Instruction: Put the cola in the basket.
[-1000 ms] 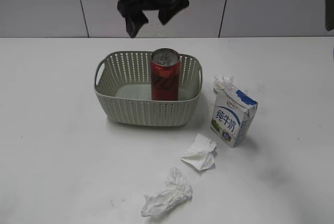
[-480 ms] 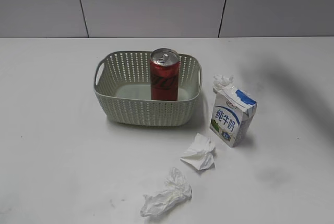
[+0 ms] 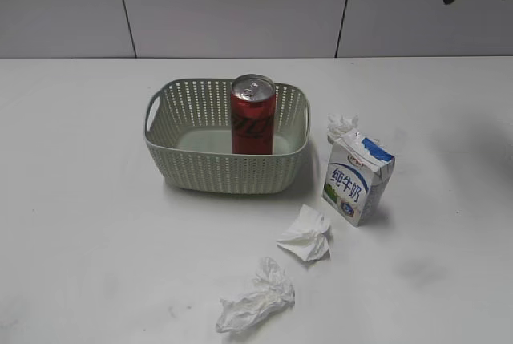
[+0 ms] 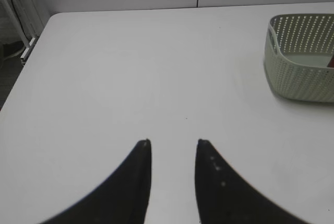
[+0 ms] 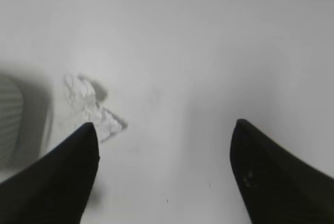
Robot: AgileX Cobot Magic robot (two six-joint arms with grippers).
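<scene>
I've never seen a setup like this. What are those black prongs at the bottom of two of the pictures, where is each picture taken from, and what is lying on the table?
This is a robot with two arms, each ending in a two-fingered gripper. One picture comes from a camera facing the table; the other two come from cameras on the wrists, so the black prongs are the left gripper and the right gripper, both open and holding nothing. In the front view only the right gripper shows, at the top right. On the white table stands a green basket with a red cola can upright inside. Right of it is a milk carton, and there are three crumpled tissues: one behind the carton and two nearer the camera.
</scene>
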